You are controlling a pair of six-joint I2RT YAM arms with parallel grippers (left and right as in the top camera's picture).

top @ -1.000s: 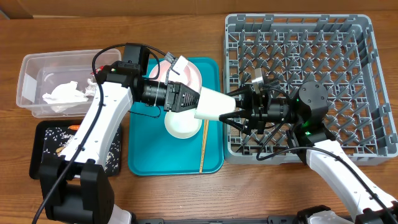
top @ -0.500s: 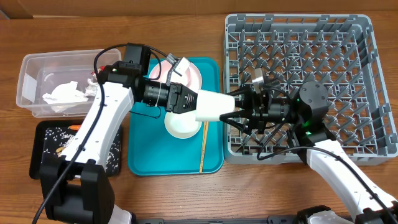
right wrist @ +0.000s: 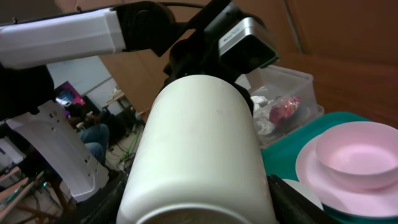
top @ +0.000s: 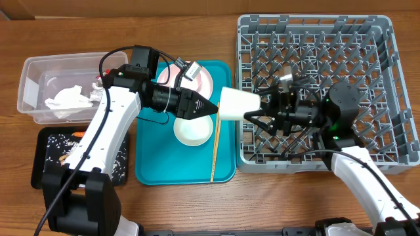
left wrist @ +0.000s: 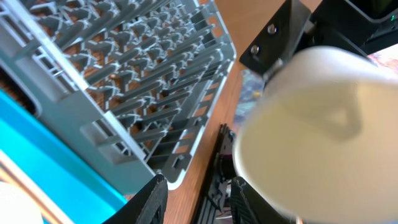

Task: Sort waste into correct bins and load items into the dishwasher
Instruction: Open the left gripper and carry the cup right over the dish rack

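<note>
White cup (top: 236,105) held on its side at the left edge of the dish rack (top: 315,26), right gripper (top: 251,110) clamped around it, left gripper (top: 209,107) just left of the cup, fingers apart and clear of it, above the teal tray (top: 151,172) beside the rack.

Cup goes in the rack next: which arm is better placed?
Right. The right gripper holds the cup between its fingers, at the left edge of the rack. The left gripper is open, apart from the cup, over the tray.
</note>
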